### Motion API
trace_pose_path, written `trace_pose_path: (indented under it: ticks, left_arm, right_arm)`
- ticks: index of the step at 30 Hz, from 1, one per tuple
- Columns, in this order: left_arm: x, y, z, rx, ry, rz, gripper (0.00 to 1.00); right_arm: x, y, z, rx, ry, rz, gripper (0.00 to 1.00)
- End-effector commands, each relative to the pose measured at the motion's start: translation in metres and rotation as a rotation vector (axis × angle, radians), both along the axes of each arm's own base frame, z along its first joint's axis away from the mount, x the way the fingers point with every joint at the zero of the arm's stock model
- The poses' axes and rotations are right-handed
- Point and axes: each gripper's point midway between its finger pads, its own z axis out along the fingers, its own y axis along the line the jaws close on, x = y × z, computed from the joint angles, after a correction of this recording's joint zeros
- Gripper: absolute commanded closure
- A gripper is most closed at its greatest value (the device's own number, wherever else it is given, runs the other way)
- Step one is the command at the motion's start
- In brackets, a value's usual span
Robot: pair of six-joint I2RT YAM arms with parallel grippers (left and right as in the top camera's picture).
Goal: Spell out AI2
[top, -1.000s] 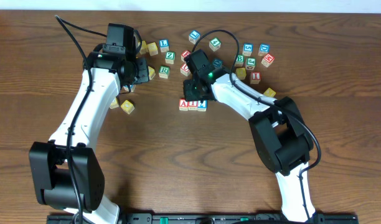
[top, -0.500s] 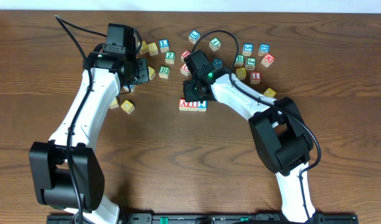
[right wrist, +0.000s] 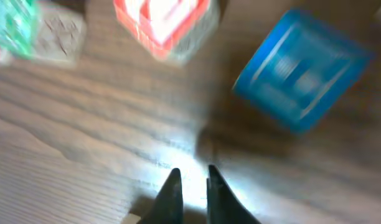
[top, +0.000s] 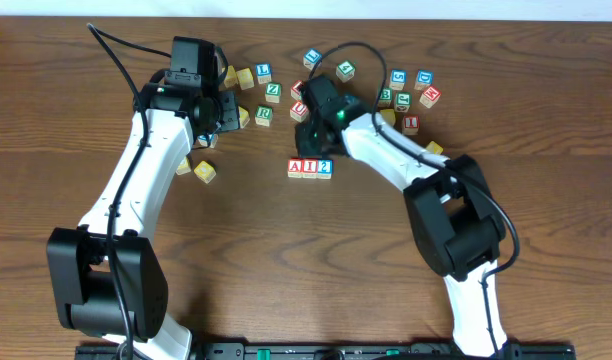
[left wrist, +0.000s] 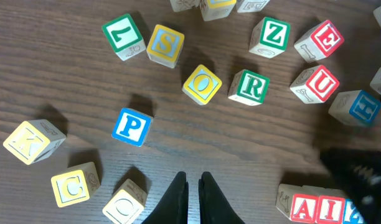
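Note:
Three blocks stand in a row on the wooden table: a red A (top: 295, 168), a red I (top: 310, 168) and a blue 2 (top: 325, 168), touching side by side. The A (left wrist: 302, 208) and I (left wrist: 328, 209) also show at the bottom right of the left wrist view. My right gripper (top: 307, 127) hovers just behind the row, starting to open and empty (right wrist: 190, 180). My left gripper (top: 226, 118) is over the loose blocks at the left, shut and empty (left wrist: 192, 185).
Loose letter blocks lie scattered behind the row: P (left wrist: 131, 127), O (left wrist: 202, 84), R (left wrist: 249, 86), Z (left wrist: 271, 35), U (left wrist: 315, 83), C (left wrist: 75, 184). More blocks lie at the back right (top: 411, 95). The right wrist view is blurred, with a red (right wrist: 162, 22) and a blue block (right wrist: 301, 61).
My right gripper has pulled back and up from over the A I 2 row, which now shows whole. The left arm has not moved.

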Motion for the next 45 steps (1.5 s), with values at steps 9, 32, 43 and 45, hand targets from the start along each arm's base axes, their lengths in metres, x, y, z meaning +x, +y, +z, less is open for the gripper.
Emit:
trace_pose_path:
  ticks: [9, 32, 43, 45]
  left_arm:
    - [-0.030, 0.029, 0.110, -0.013, -0.212, 0.071, 0.31]
    - [-0.055, 0.031, 0.124, -0.012, -0.200, 0.070, 0.02]
    - [-0.055, 0.031, 0.124, -0.012, -0.200, 0.070, 0.02]
    - [-0.055, 0.031, 0.124, -0.012, -0.200, 0.070, 0.02]
  right_arm:
    - [-0.001, -0.100, 0.194, 0.042, -0.207, -0.105, 0.75]
    - [-0.194, -0.260, 0.343, -0.067, -0.384, -0.345, 0.01]
    - [-0.223, -0.264, 0.363, -0.041, -0.474, -0.351, 0.01]
    - [-0.226, -0.264, 0.362, -0.044, -0.466, -0.351, 0.01]
